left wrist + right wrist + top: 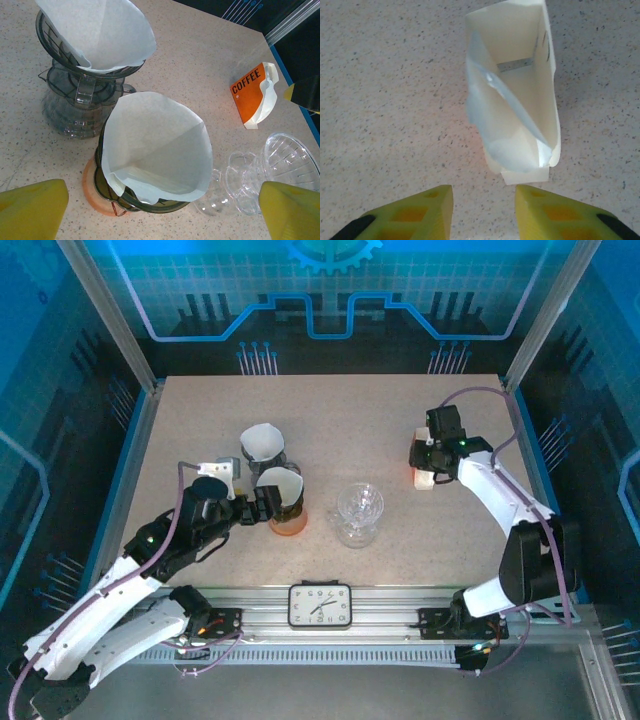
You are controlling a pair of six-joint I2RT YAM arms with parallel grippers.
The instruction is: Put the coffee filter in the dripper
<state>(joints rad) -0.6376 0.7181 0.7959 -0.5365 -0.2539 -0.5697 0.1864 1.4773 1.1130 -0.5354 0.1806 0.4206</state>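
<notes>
From the top camera, a white coffee filter [278, 483] sits opened out in a dark dripper [291, 506] on an orange base [288, 525], left of the bench's [350, 420] middle. The left gripper [262, 505] is right beside this dripper on its left; whether they touch I cannot tell. Just behind stands a second dripper [258, 462] with its own filter [262, 442]. A clear dripper [360, 512] stands near the middle, apart from both. Toward the right edge, the right gripper [430, 458] hangs over a coffee box [423, 478]. A clock [320, 605] lies on the rail along the near edge.

In the left wrist view, the left gripper [160, 217] has its yellow fingers [32, 210] spread wide, clasping nothing. Between and beyond them the coffee filter [155, 145] rests as an open cone inside the dripper [145, 205], above the orange base [92, 192]. The second dripper [75, 95] and its filter [97, 30] are at upper left. The clear dripper [290, 160] is at right, and the orange coffee box [252, 95] lies beyond it.

In the right wrist view, the right gripper [485, 210] has its fingers [415, 217] parted, gripping nothing. The cream inside of the open coffee box [520, 85] lies on the bench just ahead of them.
</notes>
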